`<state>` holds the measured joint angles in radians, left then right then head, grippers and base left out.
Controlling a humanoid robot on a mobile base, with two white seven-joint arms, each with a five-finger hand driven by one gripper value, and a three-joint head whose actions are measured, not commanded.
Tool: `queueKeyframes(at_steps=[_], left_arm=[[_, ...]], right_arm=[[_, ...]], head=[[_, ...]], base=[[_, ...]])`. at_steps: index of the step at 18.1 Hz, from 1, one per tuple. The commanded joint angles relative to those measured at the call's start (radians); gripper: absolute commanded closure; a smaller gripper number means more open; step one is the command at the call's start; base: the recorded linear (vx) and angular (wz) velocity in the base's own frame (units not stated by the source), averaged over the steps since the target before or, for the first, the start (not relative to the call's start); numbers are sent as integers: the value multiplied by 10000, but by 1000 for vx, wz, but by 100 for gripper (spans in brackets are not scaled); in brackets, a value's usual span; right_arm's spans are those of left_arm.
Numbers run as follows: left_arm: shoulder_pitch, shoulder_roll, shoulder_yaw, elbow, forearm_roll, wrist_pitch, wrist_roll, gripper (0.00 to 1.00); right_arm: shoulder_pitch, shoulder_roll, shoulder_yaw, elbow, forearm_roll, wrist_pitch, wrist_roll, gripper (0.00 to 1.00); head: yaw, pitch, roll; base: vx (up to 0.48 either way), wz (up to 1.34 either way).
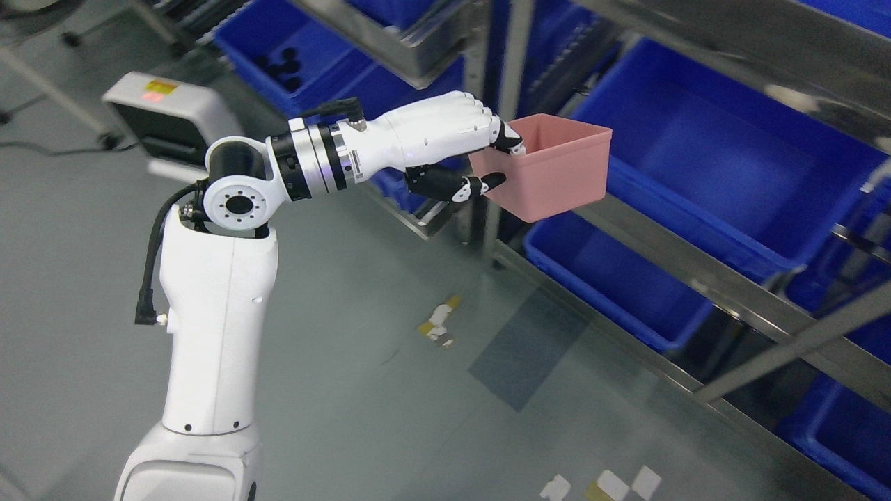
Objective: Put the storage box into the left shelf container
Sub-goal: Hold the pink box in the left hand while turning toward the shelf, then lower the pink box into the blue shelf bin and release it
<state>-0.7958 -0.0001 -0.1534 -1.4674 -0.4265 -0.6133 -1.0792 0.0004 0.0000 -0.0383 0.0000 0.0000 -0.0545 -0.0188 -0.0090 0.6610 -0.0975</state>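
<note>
Above the grey floor (334,362), beside the metal shelf rack (696,278), I saw my left robot hand (452,149) grasping the small pink plastic storage box (550,174) by its near wall: the white fingers (505,136) hooked over the rim and the black-tipped thumb (480,184) pressed against the outside below. The box hung in the air, open side up and slightly tilted, its far corner overlapping the front edge of the large blue plastic shelf container (717,167) on the upper level; I could not tell whether the 2 touched. The box looked empty as far as its interior showed. My white left arm (216,334) rose from the lower left and bent at the elbow toward the rack. Under the box sat another blue bin (612,285) on the lower level. Scraps of yellow and white tape (437,323) lay on the floor near the rack. A grey machine housing with a yellow label (167,118) stood behind the arm.
</note>
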Motion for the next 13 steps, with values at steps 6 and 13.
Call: queueKeyframes(at_steps=[6, 13], left_arm=[[2006, 175, 58, 439, -1514, -571, -23, 98], [1868, 175, 2360, 393, -3189, -571, -7, 98]], right_arm=[[-188, -175, 0, -175, 0, -8, 4, 1], [-188, -175, 0, -175, 0, -8, 4, 1]], head=[[0, 0, 0], [0, 0, 0]], base=[[193, -1029], [111, -507]])
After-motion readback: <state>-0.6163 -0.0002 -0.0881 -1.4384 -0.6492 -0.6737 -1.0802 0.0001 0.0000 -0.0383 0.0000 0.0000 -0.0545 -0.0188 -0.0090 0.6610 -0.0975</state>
